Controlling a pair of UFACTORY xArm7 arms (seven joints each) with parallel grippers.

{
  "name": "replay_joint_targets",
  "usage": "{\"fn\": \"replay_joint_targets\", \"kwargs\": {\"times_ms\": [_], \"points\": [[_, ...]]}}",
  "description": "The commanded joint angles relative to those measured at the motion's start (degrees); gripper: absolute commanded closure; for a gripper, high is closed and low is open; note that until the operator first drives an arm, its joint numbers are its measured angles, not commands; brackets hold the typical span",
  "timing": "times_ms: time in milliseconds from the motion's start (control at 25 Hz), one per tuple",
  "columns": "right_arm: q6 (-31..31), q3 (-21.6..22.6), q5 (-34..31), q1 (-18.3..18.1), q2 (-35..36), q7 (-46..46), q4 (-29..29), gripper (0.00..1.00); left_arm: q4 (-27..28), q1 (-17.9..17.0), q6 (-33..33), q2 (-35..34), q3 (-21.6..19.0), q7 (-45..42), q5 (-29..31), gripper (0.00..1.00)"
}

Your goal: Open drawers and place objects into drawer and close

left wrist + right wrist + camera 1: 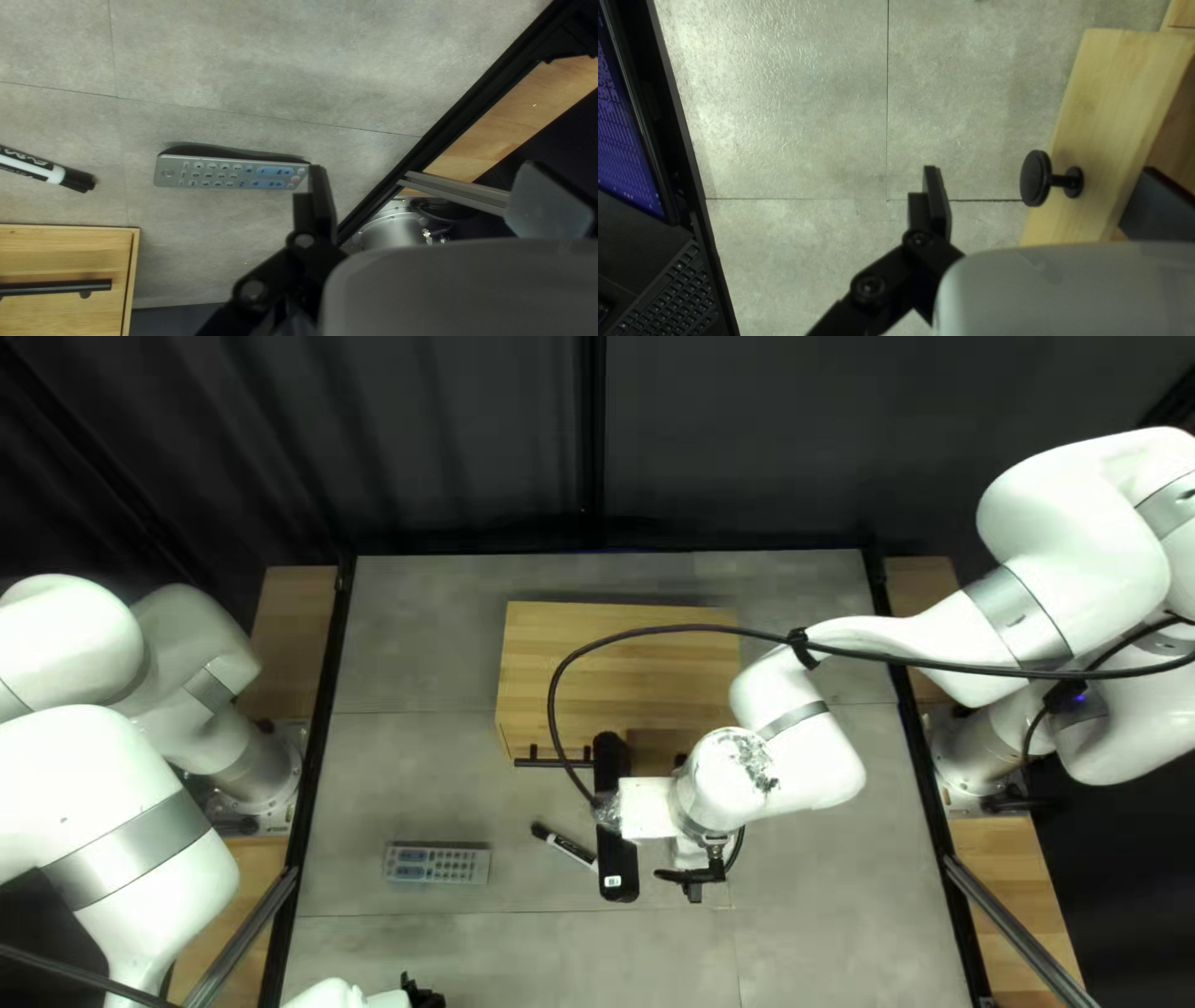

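Honestly, the remote, lower left of the top left view, is probably light, stiff and kinda slick, so best pinched across its narrow middle, with left gripper and right gripper fingers spread open.

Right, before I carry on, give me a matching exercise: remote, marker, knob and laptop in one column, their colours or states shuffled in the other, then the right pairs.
Things:
1. remote
2. marker
3. knob
4. laptop

Colours or states:
A. black, on the front of an open drawer
B. screen lit
C. white barrel, black cap
D. grey with blue buttons

Right pairs: 1-D, 2-C, 3-A, 4-B
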Motion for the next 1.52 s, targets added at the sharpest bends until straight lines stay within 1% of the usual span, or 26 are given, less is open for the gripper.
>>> {"fn": "replay_joint_targets", "kwargs": {"times_ms": [40, 760, 960, 1040, 1080, 1280, 1520], "points": [[0.41, 0.09, -0.15, 0.16, 0.06, 0.16, 0.34, 0.0, 0.0, 0.0, 0.0, 0.0, 0.0, 0.0, 0.0, 0.0], [2.19, 0.59, -1.32, 1.32, 0.94, 1.94, 2.49, 0.0, 0.0, 0.0, 0.0, 0.0, 0.0, 0.0, 0.0, 0.0], [4.54, 0.7, -1.39, 1.47, -0.07, 2.09, 3.79, 0.0, 0.0, 0.0, 0.0, 0.0, 0.0, 0.0, 0.0, 0.0], [4.85, 0.54, -1.18, 1.2, -1.19, 1.88, 3.04, 0.0, 0.0, 0.0, 0.0, 0.0, 0.0, 0.0, 0.0, 0.0], [4.14, 0.3, -0.73, 0.79, -2.16, 1.39, 1.6, 0.0, 0.0, 0.0, 0.0, 0.0, 0.0, 0.0, 0.0, 0.0], [2.3, -0.43, 0.99, -0.35, -4.1, 0.23, -1.79, 0.0, 0.0, 0.0, 0.0, 0.0, 0.0, 0.0, 0.0, 0.0], [-1.72, -0.89, 3.04, -1.26, -3.15, -1.53, -4.08, 0.0, 0.0, 0.0, 0.0, 0.0, 0.0, 0.0, 0.0, 0.0]]}}
